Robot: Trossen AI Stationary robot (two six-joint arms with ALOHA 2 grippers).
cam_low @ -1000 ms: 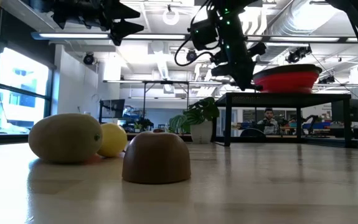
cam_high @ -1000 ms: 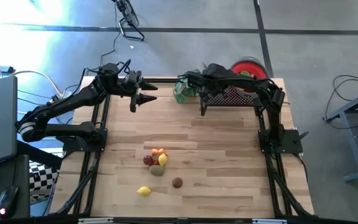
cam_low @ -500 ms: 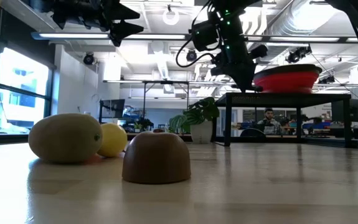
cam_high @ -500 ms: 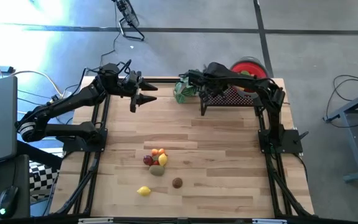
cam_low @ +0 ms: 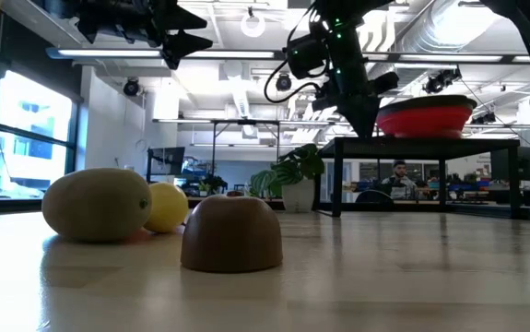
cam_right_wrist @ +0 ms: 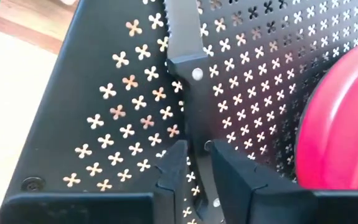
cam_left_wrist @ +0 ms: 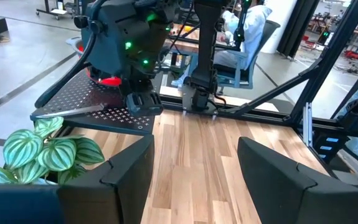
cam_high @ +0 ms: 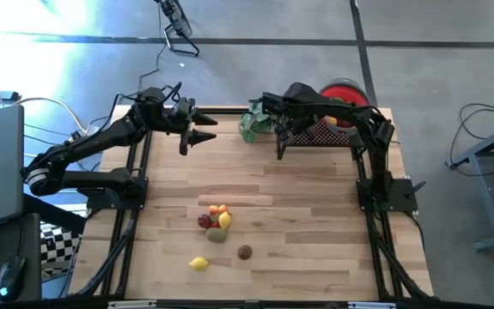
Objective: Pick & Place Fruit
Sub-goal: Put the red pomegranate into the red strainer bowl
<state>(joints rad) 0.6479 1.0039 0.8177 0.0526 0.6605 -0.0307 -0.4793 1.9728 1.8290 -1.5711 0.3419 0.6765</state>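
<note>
At the far right corner of the wooden table (cam_high: 298,197), a black perforated stand (cam_high: 315,137) carries a red bowl (cam_high: 347,93), with a green leafy plant (cam_high: 253,125) just beside the stand's left end. The right wrist view shows a dark, saw-edged knife (cam_right_wrist: 188,68) lying flat on the perforated top beside the bowl. The right gripper (cam_right_wrist: 194,165) hovers low over the stand, its fingers nearly closed around the knife's handle; whether they press on it cannot be told. That arm reaches leftward from its base across the stand. The left gripper (cam_high: 202,136) hangs above the far left of the table, arm stretched inward, fingers apart and empty. The fruit (cam_high: 217,221) sits well away, clustered near the table's middle front, with a yellow piece (cam_high: 198,263) and a brown piece (cam_high: 244,251) nearer the front edge.
</note>
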